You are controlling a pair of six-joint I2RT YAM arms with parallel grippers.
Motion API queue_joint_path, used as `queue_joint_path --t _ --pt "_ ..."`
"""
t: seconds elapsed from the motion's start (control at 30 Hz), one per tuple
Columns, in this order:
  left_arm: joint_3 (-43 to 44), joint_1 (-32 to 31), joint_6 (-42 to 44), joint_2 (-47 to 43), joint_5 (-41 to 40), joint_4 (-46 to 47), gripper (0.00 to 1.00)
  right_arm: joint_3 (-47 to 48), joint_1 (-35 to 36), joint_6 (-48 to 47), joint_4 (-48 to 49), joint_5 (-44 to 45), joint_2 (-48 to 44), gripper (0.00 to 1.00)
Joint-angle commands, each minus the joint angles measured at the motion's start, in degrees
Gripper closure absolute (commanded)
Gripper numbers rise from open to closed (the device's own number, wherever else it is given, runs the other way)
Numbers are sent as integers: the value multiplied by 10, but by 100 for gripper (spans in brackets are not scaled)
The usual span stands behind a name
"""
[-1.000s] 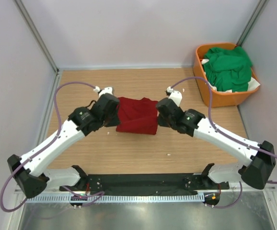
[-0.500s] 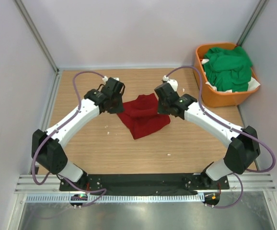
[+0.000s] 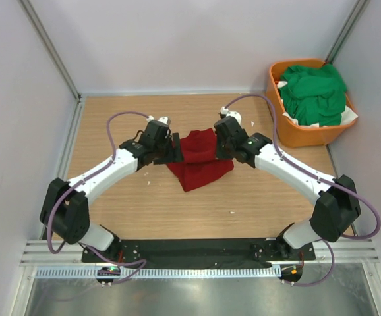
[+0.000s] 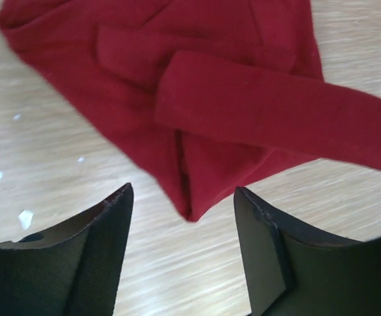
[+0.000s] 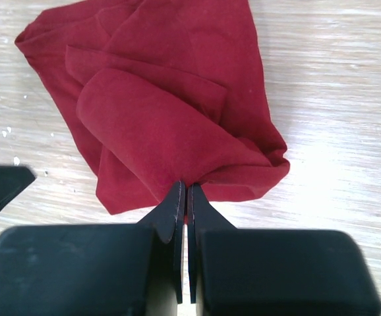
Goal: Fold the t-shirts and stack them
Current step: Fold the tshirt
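Our left gripper (image 4: 184, 192) has just sprung open and let go of the dark red t-shirt (image 3: 198, 164), now rumpled mid-way across the table (image 3: 263, 197), while our right gripper (image 5: 182, 191) stays clenched on one fold, so this fold looks unfinished.

Orange basket (image 3: 309, 138) at far right corner, wooden table (image 3: 177, 210); scattered white specks (image 4: 24, 217)

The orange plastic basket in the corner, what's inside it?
A heap of crumpled bright green cotton t-shirts fills the orange plastic basket, with something white showing at its edges. How many shirts, and what lies beneath, is covered.
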Motion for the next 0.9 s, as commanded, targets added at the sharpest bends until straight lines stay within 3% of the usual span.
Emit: queue_joint_path --t 0.0,0.13,0.33,0.87 --pt "-18 1 7 24 43 124 37 -7 -1 -8 29 -19 -20 99" --pt "-45 2 45 53 48 188 50 -5 -1 -14 28 -20 -19 99" --pt "-46 29 20 126 72 228 54 -3 -1 -23 16 -14 -18 99" --pt "-57 39 5 188 134 346 56 -44 -1 -26 26 -22 -28 99"
